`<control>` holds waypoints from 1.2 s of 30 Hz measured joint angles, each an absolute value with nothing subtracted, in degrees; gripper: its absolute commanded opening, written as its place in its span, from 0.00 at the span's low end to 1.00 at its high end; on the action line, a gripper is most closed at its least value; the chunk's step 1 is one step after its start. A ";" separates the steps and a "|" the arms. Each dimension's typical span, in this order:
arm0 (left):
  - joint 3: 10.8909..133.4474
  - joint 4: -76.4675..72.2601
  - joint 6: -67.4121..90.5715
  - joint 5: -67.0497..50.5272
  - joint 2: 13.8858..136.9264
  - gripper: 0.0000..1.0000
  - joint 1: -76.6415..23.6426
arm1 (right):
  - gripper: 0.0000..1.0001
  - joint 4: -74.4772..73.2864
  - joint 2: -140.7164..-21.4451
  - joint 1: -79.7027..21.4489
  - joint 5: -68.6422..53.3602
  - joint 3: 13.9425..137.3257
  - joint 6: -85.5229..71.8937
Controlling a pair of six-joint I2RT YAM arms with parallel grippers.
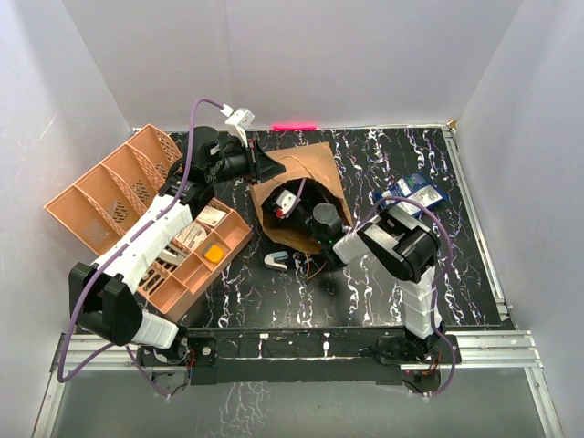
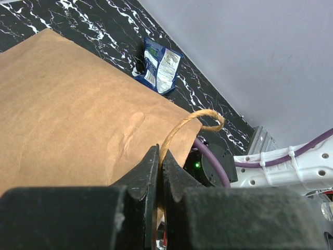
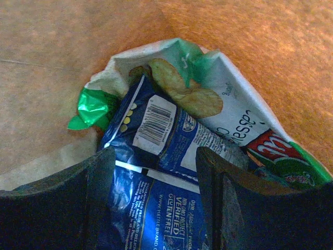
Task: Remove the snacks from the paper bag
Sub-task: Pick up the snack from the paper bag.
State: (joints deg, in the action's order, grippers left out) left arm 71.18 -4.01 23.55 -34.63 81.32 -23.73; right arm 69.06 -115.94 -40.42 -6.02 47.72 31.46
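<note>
The brown paper bag [image 1: 306,169] lies on its side on the black marbled table, mouth toward the arms. My left gripper [image 1: 265,164] is shut on one twisted paper handle [image 2: 190,123] and holds the bag's [image 2: 78,114] upper side up; its jaws [image 2: 158,152] are pressed together on it. My right gripper [image 1: 290,204] is inside the bag, open [image 3: 156,156], its fingers either side of a dark blue snack packet [image 3: 169,130] without closing on it. A green and white crisp packet [image 3: 234,117] lies behind it. Another blue packet [image 1: 415,193] lies on the table outside the bag, also in the left wrist view [image 2: 161,65].
An orange divided tray [image 1: 119,196] with small items stands at the left under my left arm. A small white and blue item [image 1: 276,262] lies on the table in front of the bag. White walls enclose the table on three sides.
</note>
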 measured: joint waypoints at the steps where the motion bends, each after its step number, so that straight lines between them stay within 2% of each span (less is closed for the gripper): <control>1: 71.18 -4.03 23.53 -34.63 81.32 0.00 -23.73 | 0.64 69.28 -116.27 -40.23 -5.98 48.05 30.63; 8: 71.18 -3.38 22.90 -34.50 81.32 0.00 -23.75 | 0.62 68.36 -116.64 -36.93 -11.14 48.84 23.73; 16: 71.18 -2.33 21.82 -33.85 81.32 0.00 -23.75 | 0.64 65.41 -114.78 -35.62 -17.58 47.62 17.93; 20: 71.18 -2.09 21.65 -33.61 81.32 0.00 -23.75 | 0.58 64.29 -115.09 -36.18 -20.10 50.22 14.06; 28: 71.24 -2.00 21.63 -33.45 81.32 0.00 -23.73 | 0.59 63.18 -119.00 -38.06 -16.93 54.81 9.47; 31: 71.24 -1.52 21.63 -33.45 81.32 0.00 -23.73 | 0.49 59.86 -121.19 -38.54 -11.70 56.69 10.24; 33: 71.24 -1.26 21.58 -33.43 81.30 0.00 -23.73 | 0.36 57.95 -121.95 -38.70 -8.99 57.54 11.14; 34: 71.24 -1.08 21.47 -33.36 81.30 0.00 -23.73 | 0.26 57.14 -121.99 -38.76 -7.90 57.65 11.73; 36: 71.24 -0.78 21.19 -33.15 81.28 0.00 -23.73 | 0.16 56.64 -121.86 -38.79 -6.50 57.65 12.49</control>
